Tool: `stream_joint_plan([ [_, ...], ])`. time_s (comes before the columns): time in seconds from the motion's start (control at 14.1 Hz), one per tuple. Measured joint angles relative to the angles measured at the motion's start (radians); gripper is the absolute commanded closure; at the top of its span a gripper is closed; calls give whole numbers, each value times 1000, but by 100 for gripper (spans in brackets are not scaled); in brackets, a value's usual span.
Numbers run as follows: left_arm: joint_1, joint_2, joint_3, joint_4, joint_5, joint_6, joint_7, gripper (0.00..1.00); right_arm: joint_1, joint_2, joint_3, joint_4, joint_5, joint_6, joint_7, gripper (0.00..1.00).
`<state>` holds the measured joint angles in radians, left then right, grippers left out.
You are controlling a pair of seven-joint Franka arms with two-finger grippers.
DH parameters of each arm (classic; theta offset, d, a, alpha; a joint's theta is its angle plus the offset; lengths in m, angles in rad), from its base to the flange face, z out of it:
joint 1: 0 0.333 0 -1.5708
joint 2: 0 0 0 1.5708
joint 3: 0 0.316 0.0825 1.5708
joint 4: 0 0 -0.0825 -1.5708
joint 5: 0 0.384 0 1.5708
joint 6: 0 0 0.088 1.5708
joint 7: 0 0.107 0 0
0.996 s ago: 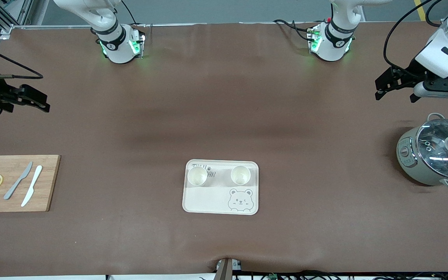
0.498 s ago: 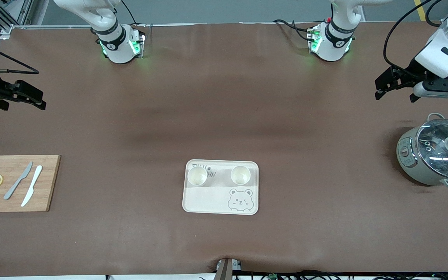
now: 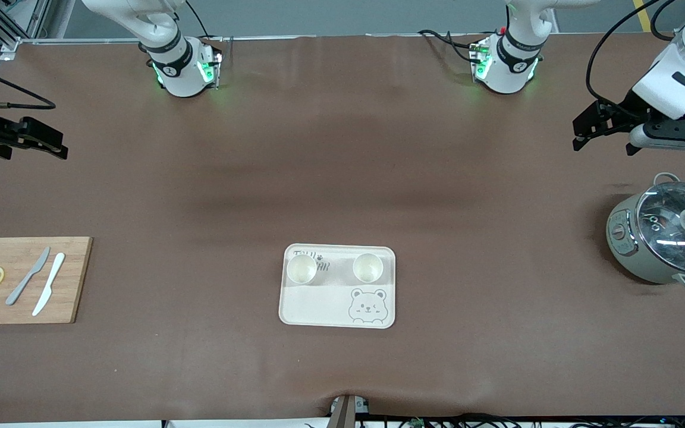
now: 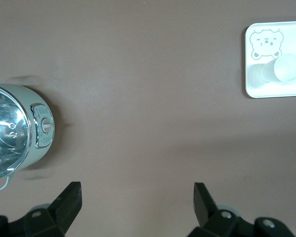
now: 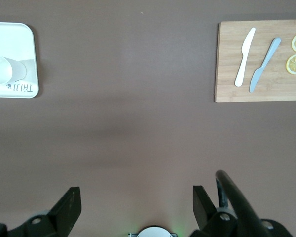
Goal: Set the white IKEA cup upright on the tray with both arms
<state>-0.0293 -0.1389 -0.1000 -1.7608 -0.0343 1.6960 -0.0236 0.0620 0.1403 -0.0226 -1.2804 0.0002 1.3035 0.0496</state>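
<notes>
The cream-white tray [image 3: 337, 309] with the bear face lies mid-table, nearer to the front camera. Two white cups stand upright on its farther half, one [image 3: 301, 269] toward the right arm's end and one [image 3: 368, 267] toward the left arm's. My left gripper [image 3: 604, 142] hangs open and empty over bare mat at the left arm's end. The left wrist view shows its open gripper [image 4: 136, 196], the tray [image 4: 259, 86] and a cup [image 4: 287, 67]. My right gripper [image 3: 33, 148] hangs open and empty over the mat at the right arm's end. In its wrist view this gripper [image 5: 136, 197] sees the tray [image 5: 24, 44] and a cup [image 5: 1, 69].
A grey-green pot with a glass lid [image 3: 666, 235] stands at the left arm's end, also in the left wrist view [image 4: 17, 136]. A wooden cutting board [image 3: 75, 279] with two knives and lemon slices lies at the right arm's end, as the right wrist view shows [image 5: 227, 74].
My right gripper has drawn back toward the table's edge at the right arm's end. The left gripper has shifted only slightly. The cups and tray have not moved.
</notes>
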Motion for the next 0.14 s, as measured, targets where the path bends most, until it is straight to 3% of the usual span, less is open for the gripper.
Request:
stream_joint_plan([
  [0.14,0,0,0,0,0,-1,0,0,-4,0,-2,-4,0,-2,-1,0],
])
